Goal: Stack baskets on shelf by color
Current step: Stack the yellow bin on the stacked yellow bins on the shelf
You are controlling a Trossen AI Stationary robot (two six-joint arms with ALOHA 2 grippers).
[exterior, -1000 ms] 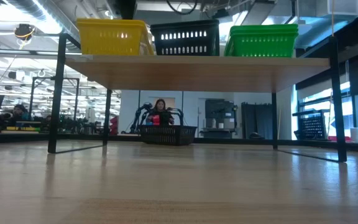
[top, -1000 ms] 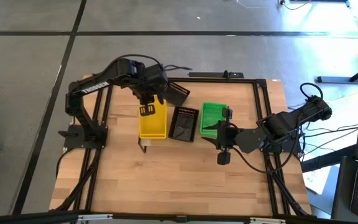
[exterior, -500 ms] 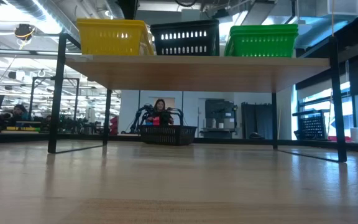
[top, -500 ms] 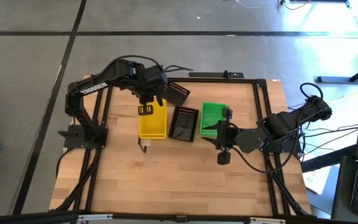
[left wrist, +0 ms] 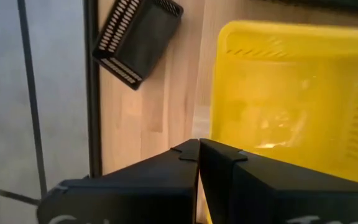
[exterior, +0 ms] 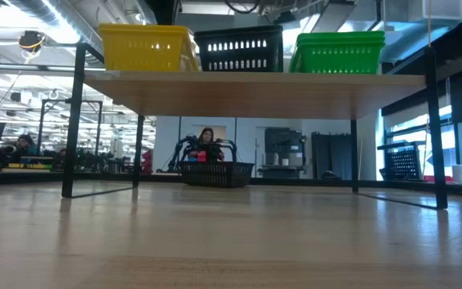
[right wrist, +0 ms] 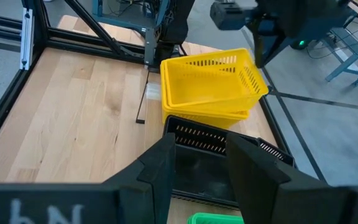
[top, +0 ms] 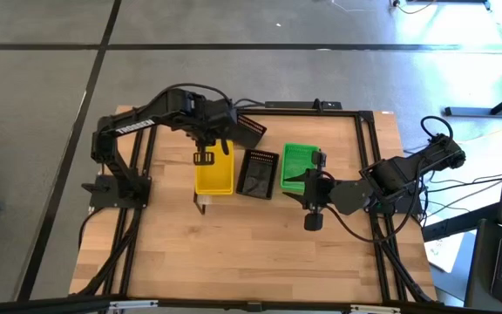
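Observation:
On the shelf (exterior: 255, 84) stand a yellow basket stack (top: 213, 170), a black basket (top: 256, 173) and a green basket (top: 296, 164) in a row. The right wrist view shows two yellow baskets (right wrist: 210, 87) nested. A second black basket (top: 249, 131) lies askew on the table by the far edge, seen too in the left wrist view (left wrist: 135, 40). My left gripper (top: 203, 158) hovers shut above the yellow stack's far rim. My right gripper (top: 306, 181) waits open (right wrist: 201, 168) beside the green basket's near right corner.
The shelf's thin black legs (exterior: 70, 120) stand on the wooden tabletop (top: 234, 253), which has black rails along its edges. The near half of the table is bare wood. Beyond the table, the low view shows a room with a person far off.
My left gripper has turned slightly, above the yellow stack, staying shut. The baskets and my right arm have kept still.

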